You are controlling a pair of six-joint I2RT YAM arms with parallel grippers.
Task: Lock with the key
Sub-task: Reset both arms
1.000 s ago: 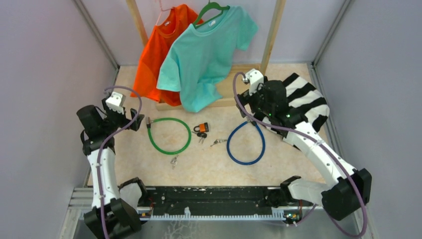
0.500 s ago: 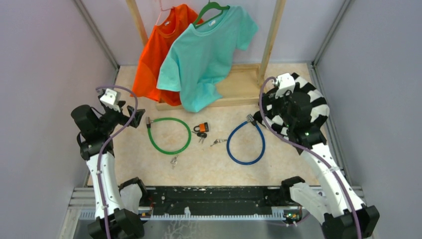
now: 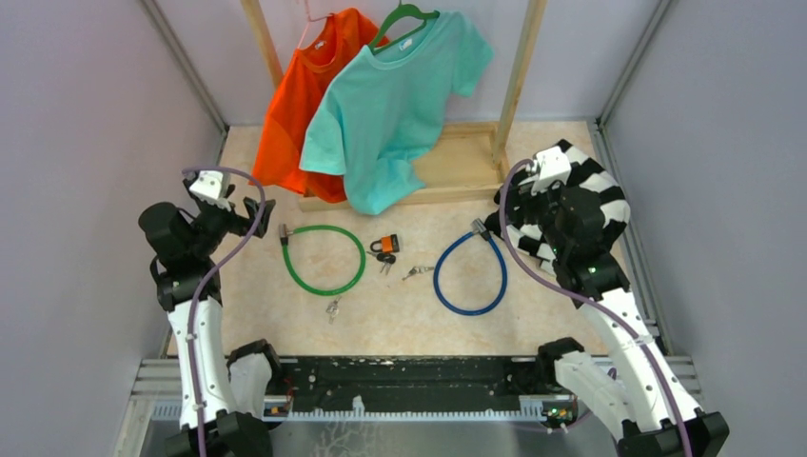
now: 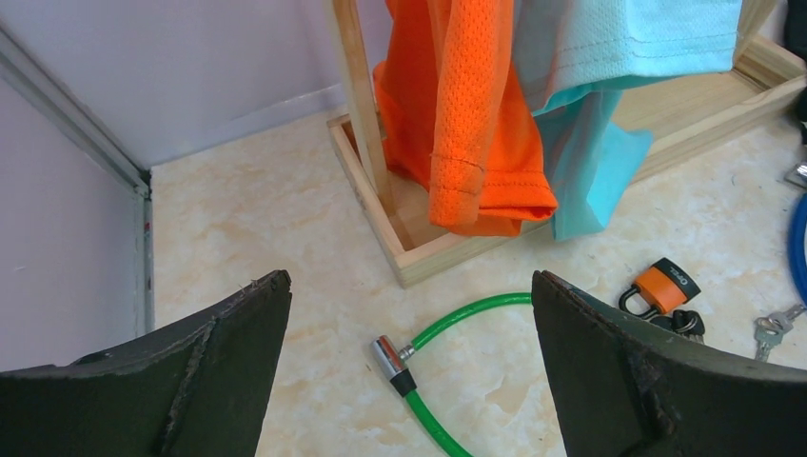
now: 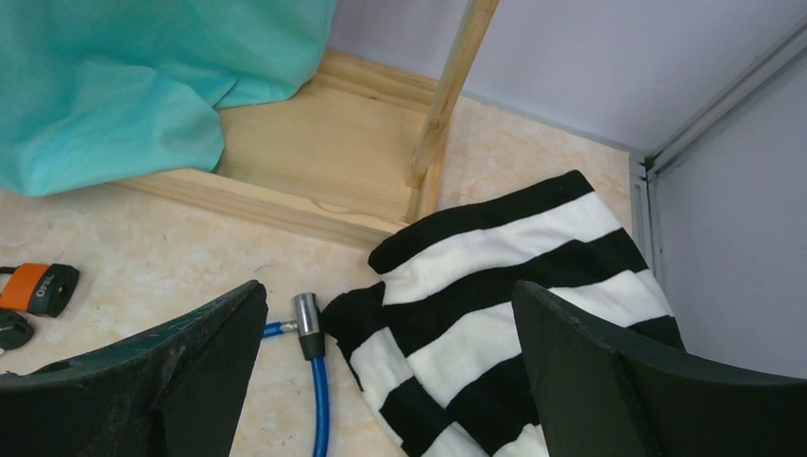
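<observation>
A green cable lock [image 3: 324, 259] lies in a loop left of centre, its metal end [image 4: 390, 360] seen between my left fingers. A blue cable lock [image 3: 471, 274] lies right of centre, its metal end [image 5: 306, 314] beside the striped cloth. An orange padlock [image 3: 385, 244] with dark keys sits between them, and it also shows in the left wrist view [image 4: 663, 286]. Loose keys [image 3: 416, 272] lie by the blue loop, and another key [image 3: 332, 308] lies below the green loop. My left gripper [image 3: 255, 217] [image 4: 409, 278] is open and empty. My right gripper [image 3: 500, 217] [image 5: 388, 290] is open and empty above the blue lock's end.
A wooden clothes rack [image 3: 457, 162] stands at the back with an orange shirt [image 3: 305, 105] and a teal shirt [image 3: 400, 95] hanging. A black-and-white striped cloth [image 3: 595, 190] lies at the right under my right arm. Grey walls close in both sides.
My right arm has pulled back to the right, away from the rack base. My left arm has risen slightly. Both grippers stay open; locks and keys have not moved.
</observation>
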